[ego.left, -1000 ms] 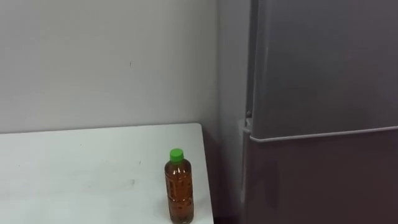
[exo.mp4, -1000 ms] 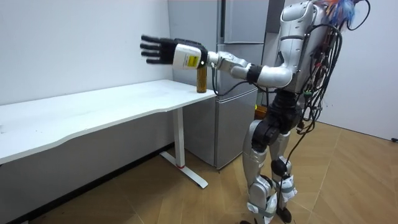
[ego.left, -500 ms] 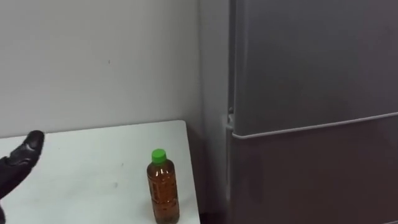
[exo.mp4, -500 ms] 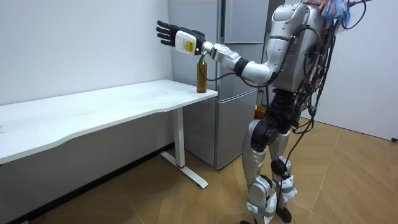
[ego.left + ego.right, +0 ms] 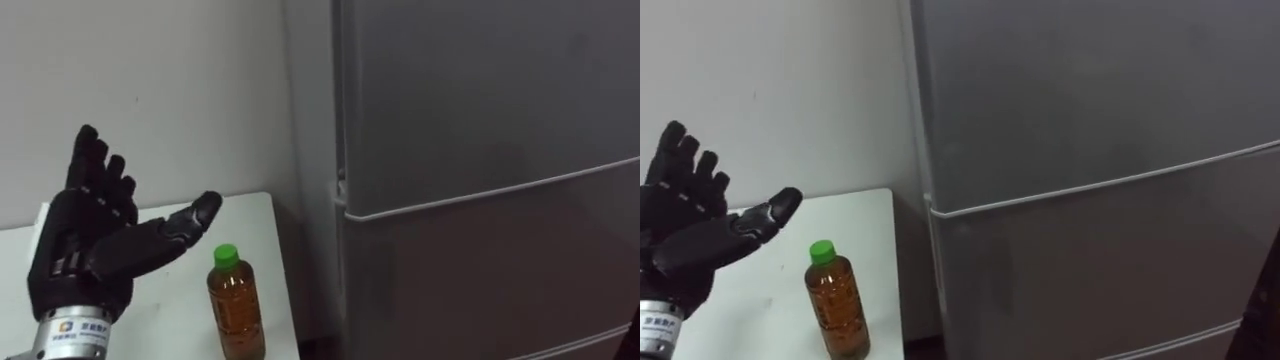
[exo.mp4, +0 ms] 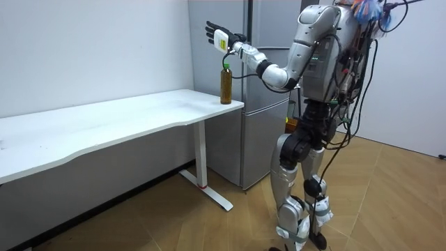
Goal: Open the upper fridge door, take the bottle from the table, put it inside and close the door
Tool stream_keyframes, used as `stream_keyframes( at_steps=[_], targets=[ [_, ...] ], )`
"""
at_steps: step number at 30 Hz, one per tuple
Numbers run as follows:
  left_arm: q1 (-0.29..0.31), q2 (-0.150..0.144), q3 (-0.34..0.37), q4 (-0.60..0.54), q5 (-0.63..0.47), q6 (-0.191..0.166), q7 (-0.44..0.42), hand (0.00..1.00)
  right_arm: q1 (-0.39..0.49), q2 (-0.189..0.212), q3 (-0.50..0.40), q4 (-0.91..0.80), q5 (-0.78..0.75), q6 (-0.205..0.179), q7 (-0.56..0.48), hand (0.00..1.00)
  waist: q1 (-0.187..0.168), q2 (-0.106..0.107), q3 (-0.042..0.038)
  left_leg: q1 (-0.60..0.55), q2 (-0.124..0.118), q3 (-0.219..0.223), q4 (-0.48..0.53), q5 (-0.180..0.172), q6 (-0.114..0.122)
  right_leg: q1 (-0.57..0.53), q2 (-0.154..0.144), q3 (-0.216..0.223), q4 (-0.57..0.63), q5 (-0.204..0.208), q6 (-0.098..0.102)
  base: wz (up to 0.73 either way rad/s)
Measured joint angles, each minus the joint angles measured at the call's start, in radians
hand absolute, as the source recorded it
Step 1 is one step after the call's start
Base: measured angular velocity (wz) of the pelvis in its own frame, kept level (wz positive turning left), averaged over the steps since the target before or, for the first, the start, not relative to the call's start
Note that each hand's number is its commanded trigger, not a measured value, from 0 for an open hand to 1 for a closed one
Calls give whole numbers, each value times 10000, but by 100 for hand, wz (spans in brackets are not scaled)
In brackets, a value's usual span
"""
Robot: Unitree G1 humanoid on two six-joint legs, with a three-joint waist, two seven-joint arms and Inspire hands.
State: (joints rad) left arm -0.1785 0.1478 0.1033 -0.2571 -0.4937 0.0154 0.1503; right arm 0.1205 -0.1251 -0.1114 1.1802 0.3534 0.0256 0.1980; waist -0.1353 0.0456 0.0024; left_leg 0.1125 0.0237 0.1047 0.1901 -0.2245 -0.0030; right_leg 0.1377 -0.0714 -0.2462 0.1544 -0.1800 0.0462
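Note:
An amber bottle (image 5: 236, 310) with a green cap stands upright near the right corner of the white table (image 5: 262, 228). My left hand (image 5: 85, 250) is raised open, fingers spread, above and to the left of the bottle without touching it. In the room view the left hand (image 6: 220, 38) is held high over the bottle (image 6: 226, 85), close to the grey fridge (image 6: 268, 28). The upper fridge door (image 5: 480, 100) is closed, and a seam separates it from the lower door (image 5: 480, 280). I stand in front of the fridge, beside the table's end.
A plain white wall (image 5: 150, 90) runs behind the table. A narrow gap separates the table's right edge from the fridge side. The long table (image 6: 125, 118) stretches toward the room view's left over a wooden floor (image 6: 390, 202).
My left arm has swung up and toward the fridge, bringing the open hand into the eye view above the bottle. The head camera has turned right. The bottle has not moved.

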Motion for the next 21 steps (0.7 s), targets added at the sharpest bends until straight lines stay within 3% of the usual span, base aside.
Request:
stream_keyframes(
  at_steps=[4, 13, 17, 19, 21],
  targets=[
    [-328, -9, -419, 28, -87, 269, -273, 0, -191, -6, 102, 54, -20, 202, 29, 0, -211, -1, 10, 14, 4, 16, -27, 0, 0, 9, 4, 4, 5, 0, -1, 0],
    [-349, -11, -669, 77, -243, 946, -1190, 0, -359, -47, 95, 171, -5, 421, 130, 0, -432, 19, 42, 24, 15, 113, -18, 1, -1, -8, 11, 80, -11, 2, -3, -2],
    [-350, -7, -703, 89, -215, 1257, -1629, 0, -444, -131, 84, 179, 22, 599, 212, 0, -519, 147, 63, -16, 20, 184, -18, 0, 0, -186, 14, 107, -2, 7, -8, -4],
    [-373, -7, -722, 88, -157, 1400, -1740, 0, -467, -173, 98, 165, 40, 616, 241, 0, -540, 250, 9, -35, 21, 209, -6, 1, 0, -164, 15, 123, 3, 7, -8, -6],
    [-650, -6, -816, 89, -155, 1524, -1812, 0, -501, -227, 102, 221, 34, 626, 262, 0, -558, 255, 57, -27, 23, 249, 4, 2, 0, -163, 15, 132, 4, 8, -9, 0]
  ],
)
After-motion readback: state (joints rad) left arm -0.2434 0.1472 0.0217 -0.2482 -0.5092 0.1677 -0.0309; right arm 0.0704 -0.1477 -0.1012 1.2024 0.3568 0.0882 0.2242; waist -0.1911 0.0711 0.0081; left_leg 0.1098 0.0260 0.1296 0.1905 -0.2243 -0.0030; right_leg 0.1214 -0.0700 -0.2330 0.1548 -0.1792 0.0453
